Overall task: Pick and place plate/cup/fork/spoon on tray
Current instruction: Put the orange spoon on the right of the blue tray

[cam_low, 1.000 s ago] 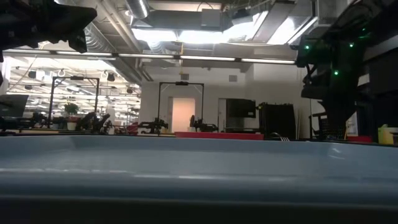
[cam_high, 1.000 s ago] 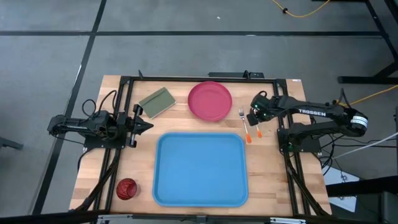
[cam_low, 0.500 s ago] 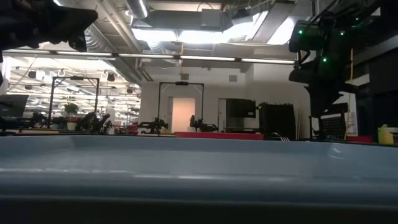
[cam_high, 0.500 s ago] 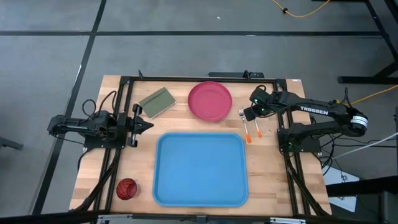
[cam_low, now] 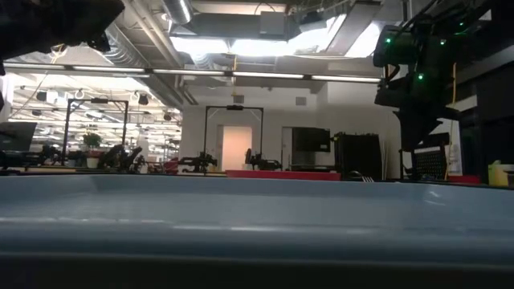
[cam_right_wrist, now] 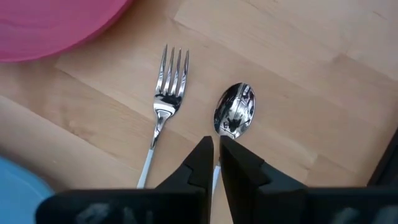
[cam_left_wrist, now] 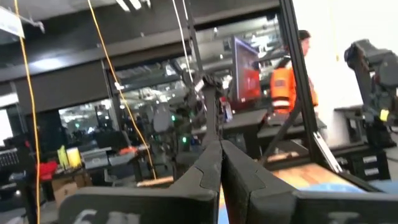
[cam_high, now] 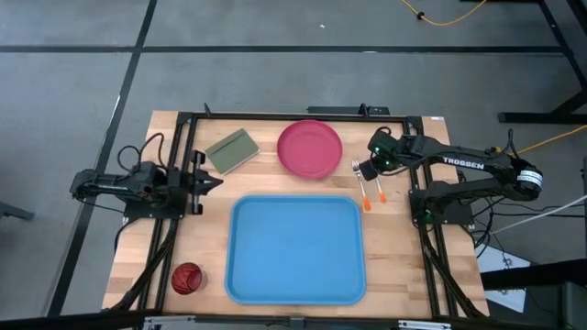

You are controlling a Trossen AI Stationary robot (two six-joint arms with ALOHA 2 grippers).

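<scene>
The fork (cam_right_wrist: 168,93) and the spoon (cam_right_wrist: 235,118) lie side by side on the wooden table, right of the pink-red plate (cam_high: 310,148). The fork's orange handle end (cam_high: 366,203) points toward the blue tray (cam_high: 295,247). My right gripper (cam_right_wrist: 216,149) hovers shut above the spoon's handle, which its fingers hide. It also shows in the high view (cam_high: 367,169). The dark red cup (cam_high: 187,278) stands at the near left corner. My left gripper (cam_high: 215,183) waits shut at the table's left side.
An olive-green block (cam_high: 231,151) lies left of the plate at the far side. The tray's wall (cam_low: 257,217) fills the lower part of the low view. A black frame runs around the table's edges. A person in an orange vest (cam_left_wrist: 292,81) stands in the room beyond.
My right gripper has moved a little toward the table's left edge, over the fork and spoon, then held still. Its fingers stay shut.
</scene>
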